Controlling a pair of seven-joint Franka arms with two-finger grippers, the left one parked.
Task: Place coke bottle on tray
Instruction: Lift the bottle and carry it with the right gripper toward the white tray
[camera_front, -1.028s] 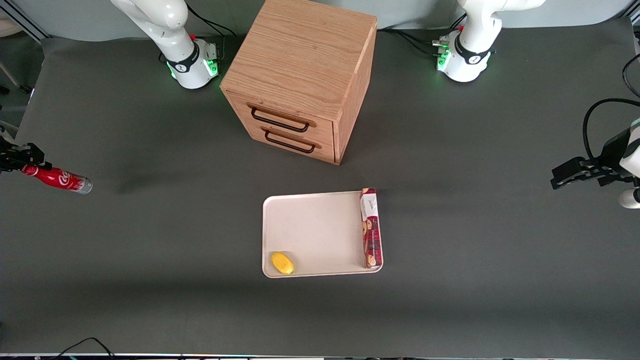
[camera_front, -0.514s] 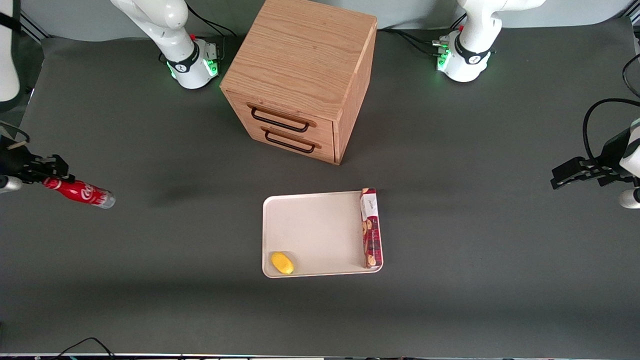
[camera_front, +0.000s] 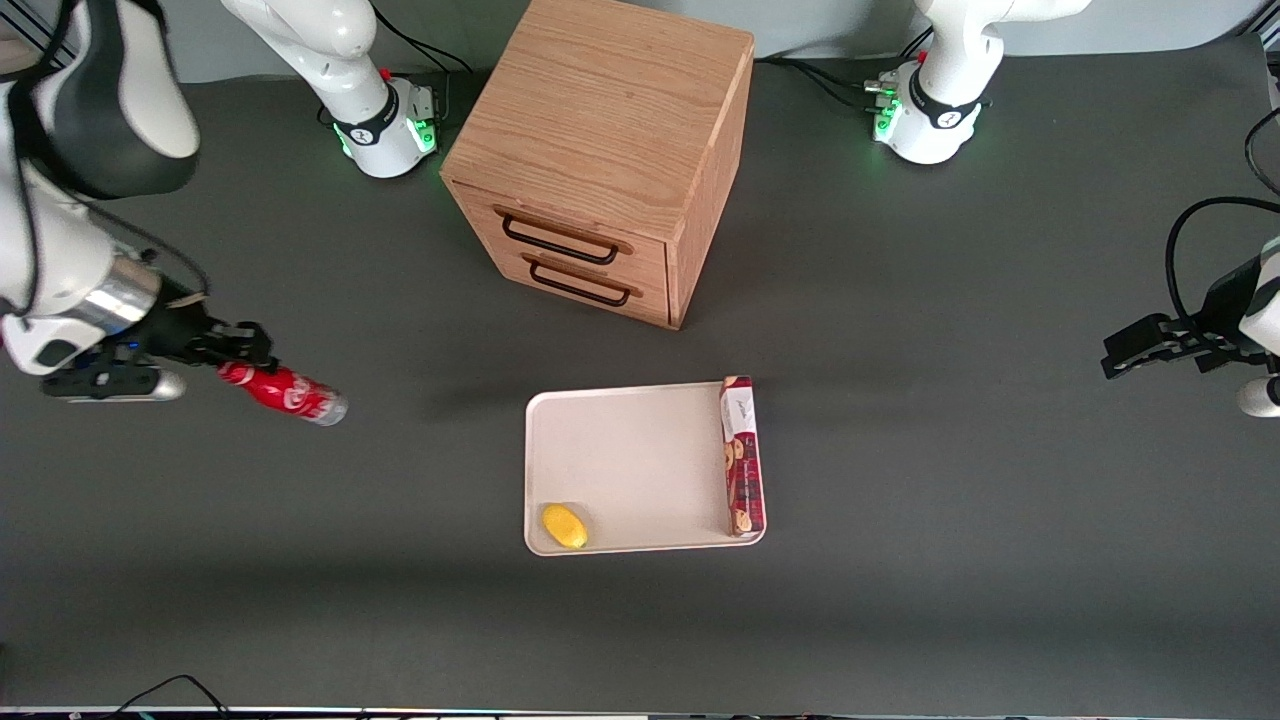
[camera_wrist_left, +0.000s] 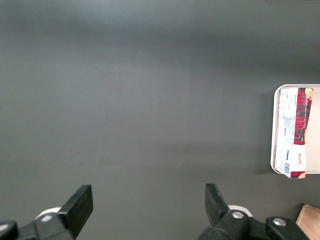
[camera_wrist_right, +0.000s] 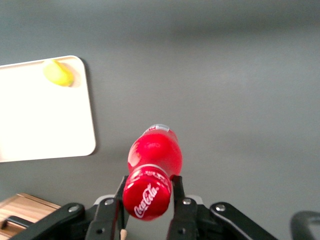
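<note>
We had the gripper (camera_front: 232, 352) clamped on the cap end of the coke bottle (camera_front: 285, 394), carrying it tilted above the counter (camera_front: 900, 560) toward the working arm's end. Pick was done; transport seemed partway. The tray (camera_front: 620, 450) sat well apart from the bottle, mid-counter in front of the drawer cabinet (camera_front: 600, 160), holding a lemon (camera_front: 564, 526) and a biscuit box (camera_front: 742, 456). We still needed to reach the tray's bare middle, lower, release.

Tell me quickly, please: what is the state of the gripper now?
Gripper: shut on the coke bottle, holding it above the table, toward the working arm's end, not yet over the tray.
</note>
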